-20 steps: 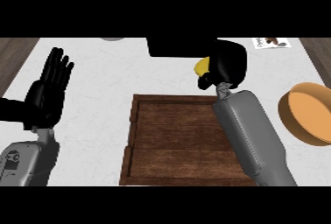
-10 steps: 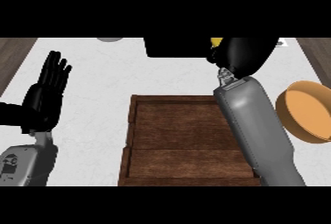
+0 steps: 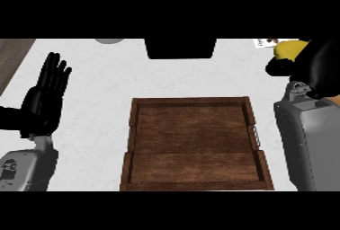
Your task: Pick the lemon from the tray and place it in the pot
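Lemon (image 3: 289,48) held at the desk's (image 3: 100,112) upper right, at about 1 o'clock from the tray (image 3: 195,144).

The yellow fruit is gripped by the curled fingers (image 3: 281,67) of the right hand (image 3: 320,63), well apart from the wooden tray. A black box (image 3: 181,48) is seen at 12 o'clock. The left hand (image 3: 45,101) is rested at 9 o'clock, fingers straight.

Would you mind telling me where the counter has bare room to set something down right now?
The wooden tray holds nothing. Bare white counter lies between the tray and the resting left hand, and between tray and black box. The far right is crowded: the right hand holds the lemon there.
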You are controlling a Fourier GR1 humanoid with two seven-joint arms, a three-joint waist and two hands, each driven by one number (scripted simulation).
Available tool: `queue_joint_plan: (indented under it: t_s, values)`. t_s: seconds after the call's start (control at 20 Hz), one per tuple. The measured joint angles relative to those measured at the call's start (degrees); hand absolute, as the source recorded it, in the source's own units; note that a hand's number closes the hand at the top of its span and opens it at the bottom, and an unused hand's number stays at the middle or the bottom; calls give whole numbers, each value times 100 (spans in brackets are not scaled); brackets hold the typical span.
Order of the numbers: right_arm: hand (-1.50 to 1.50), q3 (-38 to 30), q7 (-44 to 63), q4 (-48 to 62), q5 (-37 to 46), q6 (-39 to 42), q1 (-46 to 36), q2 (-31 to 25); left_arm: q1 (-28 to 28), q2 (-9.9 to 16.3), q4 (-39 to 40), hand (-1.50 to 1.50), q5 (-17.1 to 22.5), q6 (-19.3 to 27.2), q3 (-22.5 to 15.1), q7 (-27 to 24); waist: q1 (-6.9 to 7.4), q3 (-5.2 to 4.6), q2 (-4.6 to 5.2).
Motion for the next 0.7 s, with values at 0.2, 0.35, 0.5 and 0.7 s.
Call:
queue_joint_plan:
  t_s: [0.2, 0.35, 0.5, 0.7]
  values:
    - [150, -575, -411, -592, -508, 73, 636, -503, -52, 20, 21, 0, 6, -20, 70, 7, -3, 0, 7]
    - [150, -950, -745, -826, -872, -136, 1129, -733, 4, -64, 82, 0, -40, -36, 39, -103, 13, 1, 15]
    - [150, -1266, -1076, -764, -1215, -382, 1430, -902, 21, -102, 5, 0, -75, -39, 15, -41, 41, 2, 20]
    - [150, -1711, -1697, -501, -1713, -818, 1892, -1161, -115, -93, 31, 0, -71, -61, 64, 38, 51, 3, 27]
